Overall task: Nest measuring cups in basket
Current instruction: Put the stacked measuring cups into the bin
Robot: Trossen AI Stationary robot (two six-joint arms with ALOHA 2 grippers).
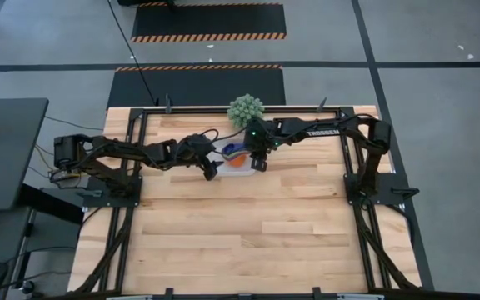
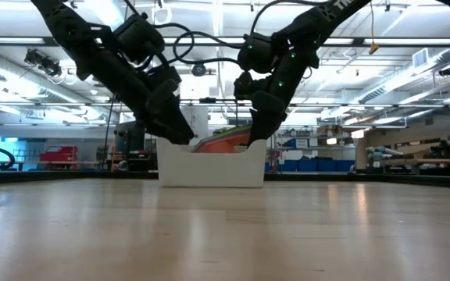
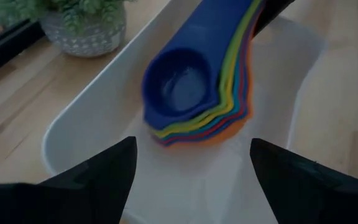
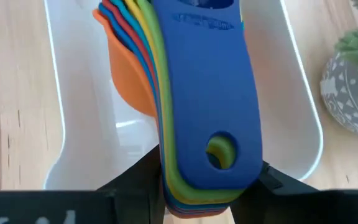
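The measuring cups (image 4: 207, 81) are nested in one stack, dark blue on top, then green, yellow, teal, red and orange below. The stack lies slanted in the white basket (image 1: 238, 163), bowls (image 3: 182, 93) low inside it and handles raised toward the basket's right end. My right gripper (image 4: 207, 193) is shut on the handles. My left gripper (image 3: 191, 180) is open at the basket's left end (image 2: 180, 136), with one finger on either side of that end. In the low view the stack (image 2: 225, 141) shows above the basket's rim (image 2: 209, 168). My right gripper pinches the stacked handles near their free end (image 4: 232, 177) between its two fingers, which come from above at the basket's right end. The stack tilts, bowl end down in the basket; whether it rests on the floor I cannot tell. My left gripper: whether it touches the basket I cannot tell.
A round spiky green plant in a grey pot (image 1: 246, 109) stands just behind the basket, near the table's far edge, and shows in both wrist views (image 3: 82, 25) (image 4: 353, 87). Bare wooden table (image 1: 248, 233) stretches toward the near edge.
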